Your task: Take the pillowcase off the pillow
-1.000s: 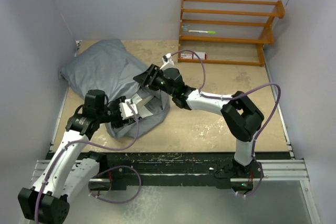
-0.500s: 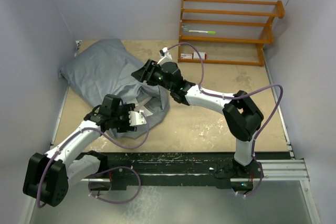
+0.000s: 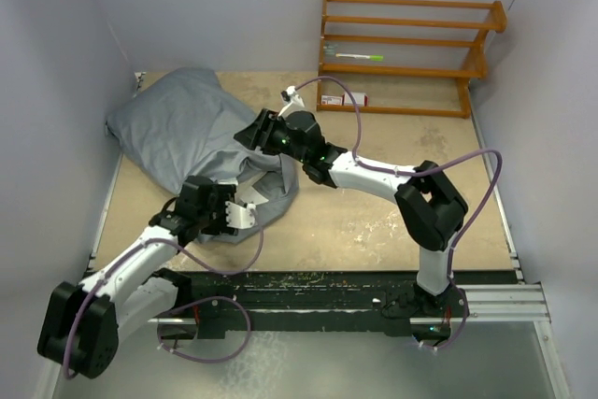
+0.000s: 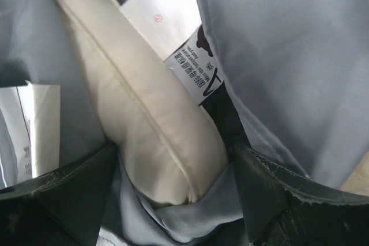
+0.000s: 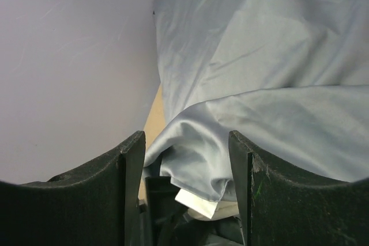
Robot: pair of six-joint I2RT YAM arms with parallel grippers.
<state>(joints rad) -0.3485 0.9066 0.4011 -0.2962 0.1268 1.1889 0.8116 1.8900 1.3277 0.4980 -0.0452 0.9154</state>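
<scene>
Cream pillow (image 4: 144,113) end is stuffed between the fingers of the left claw (image 4: 176,151). They stand wide apart on both sides of it, so it is not clamped yet. A stitched seam runs up the pillow's edge, and a white label (image 4: 199,76) with dark print sits just beside it. The blue-grey pillowcase (image 4: 277,56) wraps round both sides, with its open mouth right at that claw.

The right claw (image 5: 185,142) is partly open above the pillowcase, holding nothing, further back along the bundle. From above, most of the pillow is inside the pillowcase, lying in the table's (image 3: 374,217) left-rear corner, close up to the left wall (image 3: 56,91). Bare tabletop shows right of it and in front. A wooden rack (image 3: 411,53) stands at the rear right, well apart.
</scene>
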